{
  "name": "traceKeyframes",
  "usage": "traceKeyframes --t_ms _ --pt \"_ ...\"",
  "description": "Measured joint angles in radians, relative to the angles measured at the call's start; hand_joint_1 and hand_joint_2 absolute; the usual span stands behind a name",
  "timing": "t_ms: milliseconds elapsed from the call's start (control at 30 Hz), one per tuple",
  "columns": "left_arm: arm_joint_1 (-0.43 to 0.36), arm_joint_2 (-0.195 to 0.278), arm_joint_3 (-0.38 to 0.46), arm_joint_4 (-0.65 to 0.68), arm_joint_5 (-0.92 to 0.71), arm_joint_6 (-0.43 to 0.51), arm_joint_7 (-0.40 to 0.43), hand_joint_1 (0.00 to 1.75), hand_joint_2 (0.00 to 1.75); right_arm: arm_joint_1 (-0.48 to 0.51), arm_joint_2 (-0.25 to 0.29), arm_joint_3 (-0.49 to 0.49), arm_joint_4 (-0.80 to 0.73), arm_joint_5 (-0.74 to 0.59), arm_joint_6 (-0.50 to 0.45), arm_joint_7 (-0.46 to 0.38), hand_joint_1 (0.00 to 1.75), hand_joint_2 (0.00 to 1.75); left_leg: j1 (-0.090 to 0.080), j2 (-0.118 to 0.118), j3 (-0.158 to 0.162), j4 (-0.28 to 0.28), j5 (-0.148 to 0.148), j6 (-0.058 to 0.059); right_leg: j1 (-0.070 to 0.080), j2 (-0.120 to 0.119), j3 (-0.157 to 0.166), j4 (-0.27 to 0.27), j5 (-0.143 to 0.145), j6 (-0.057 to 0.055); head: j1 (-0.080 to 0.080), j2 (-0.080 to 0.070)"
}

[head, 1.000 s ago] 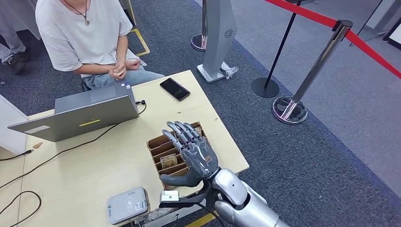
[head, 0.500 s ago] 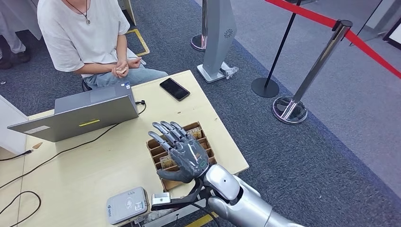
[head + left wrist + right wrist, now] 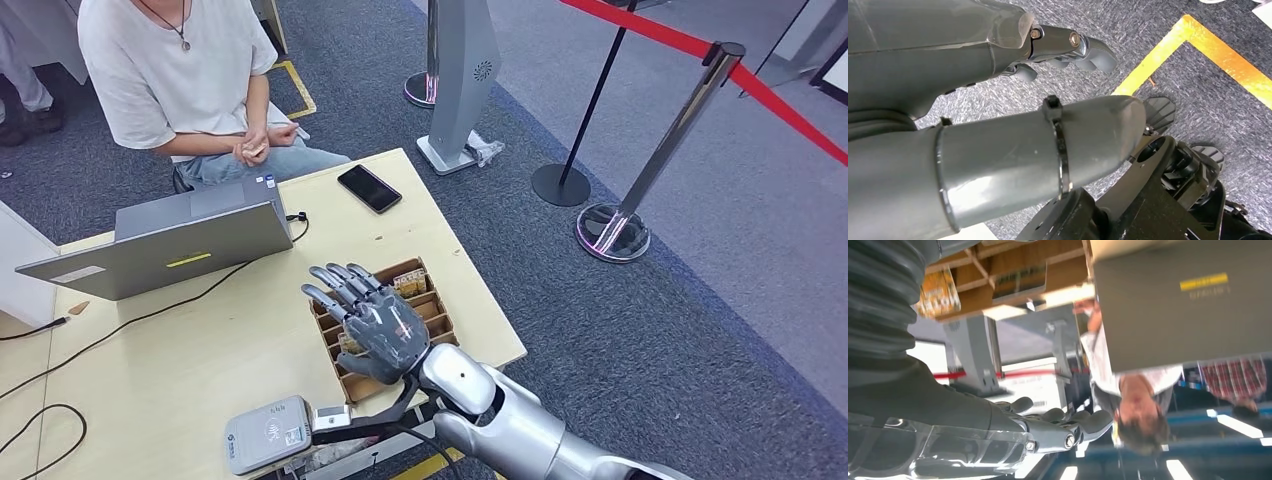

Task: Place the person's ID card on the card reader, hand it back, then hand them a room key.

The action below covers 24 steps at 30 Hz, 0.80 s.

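Hovering over the brown card box (image 3: 385,325) on the desk (image 3: 200,350), the right hand (image 3: 372,322) has its fingers spread apart and holds nothing. I think it waits there because the box has little slots with room keys, and the hand may need one to give away.

The card box is my landmark. The card reader (image 3: 268,433), a flat grey pad, sits near the box, on the robot's side and toward the robot's left, close to the desk edge. No card lies on top of it that I can see. A grey laptop (image 3: 165,245) stands well away from the box, toward the person. A black phone (image 3: 369,188) lies past the box, also on the person's side.

The person (image 3: 180,75) sits beyond the desk, far from the box, with both hands together in their lap. Something small may be in those hands. It could be the ID card, but it is too tiny for me to tell. So I cannot say for sure where the ID card is.

The left hand (image 3: 998,125) hangs low, away from the box, over grey carpet (image 3: 1198,120) with a yellow line. Its thumb and fingers are a bit apart, with nothing between them.

My guess is that the card steps are either done or not begun, and picking a key from the box looks like the job now.
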<state>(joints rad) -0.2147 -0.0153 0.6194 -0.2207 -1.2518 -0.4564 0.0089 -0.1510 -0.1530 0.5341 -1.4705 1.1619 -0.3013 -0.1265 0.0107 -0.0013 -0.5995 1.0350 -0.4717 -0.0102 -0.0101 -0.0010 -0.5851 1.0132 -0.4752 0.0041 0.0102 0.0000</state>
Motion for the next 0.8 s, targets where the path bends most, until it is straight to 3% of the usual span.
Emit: traceKeyframes --t_ms 267,800 --pt "-0.003 -0.003 -0.020 -0.002 0.008 -0.001 0.010 0.00 0.00 -0.016 0.000 0.012 0.021 -0.017 0.096 0.027 0.00 1.75 0.000 0.000 0.000 0.000 0.000 0.000 0.000 0.000 0.000 0.000 0.000 0.000 0.000 0.000" --pt "-0.003 -0.008 -0.030 -0.008 0.010 0.002 0.010 0.00 0.00 -0.033 0.000 0.015 0.022 -0.017 0.109 0.031 0.00 1.75 0.000 0.000 0.000 0.000 0.000 0.000 0.000 0.000 0.000 0.000 0.000 0.000 0.000 0.000"
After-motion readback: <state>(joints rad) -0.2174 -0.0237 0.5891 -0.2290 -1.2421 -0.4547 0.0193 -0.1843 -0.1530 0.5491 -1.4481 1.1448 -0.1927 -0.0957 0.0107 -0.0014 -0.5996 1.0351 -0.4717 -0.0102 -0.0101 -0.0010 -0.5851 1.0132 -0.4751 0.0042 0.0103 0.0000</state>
